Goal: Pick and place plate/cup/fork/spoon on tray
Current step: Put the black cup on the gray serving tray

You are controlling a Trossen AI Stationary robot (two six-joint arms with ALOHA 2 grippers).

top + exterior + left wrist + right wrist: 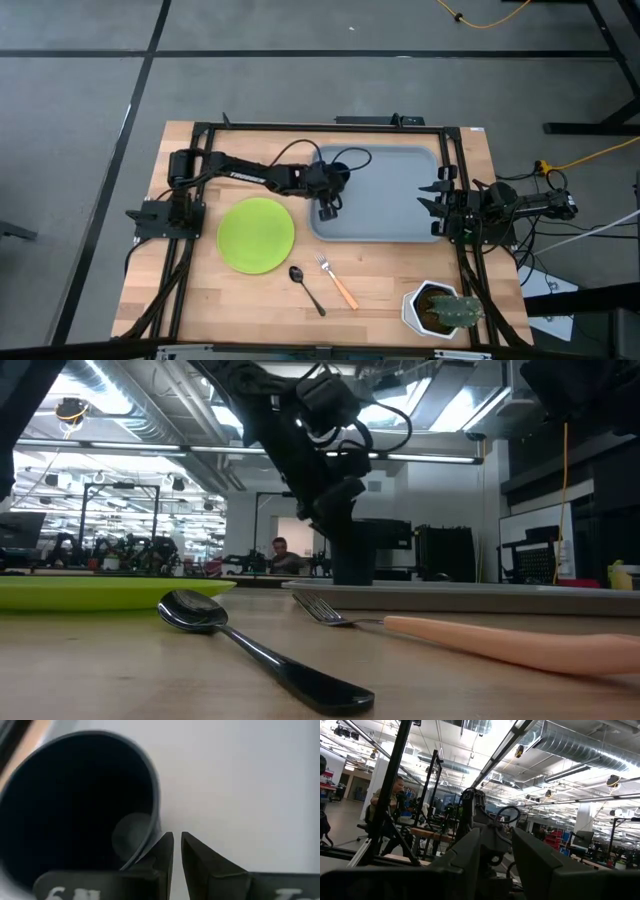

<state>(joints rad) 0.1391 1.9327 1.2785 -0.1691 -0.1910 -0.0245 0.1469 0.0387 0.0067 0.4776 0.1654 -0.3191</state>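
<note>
Cup (327,210) stood upright on the tray's (400,195) left part, with the left gripper (329,205) shut beside it, both fingers outside. Plate (256,235) lay on the table (200,310) left of the tray; spoon (306,287) and fork (337,281) lay side by side near it. Right gripper (437,204) waited, fingers apart, over the tray's right edge.

My left arm (245,176) carries white lettering, too small for me to read. I find no other legible text.
</note>
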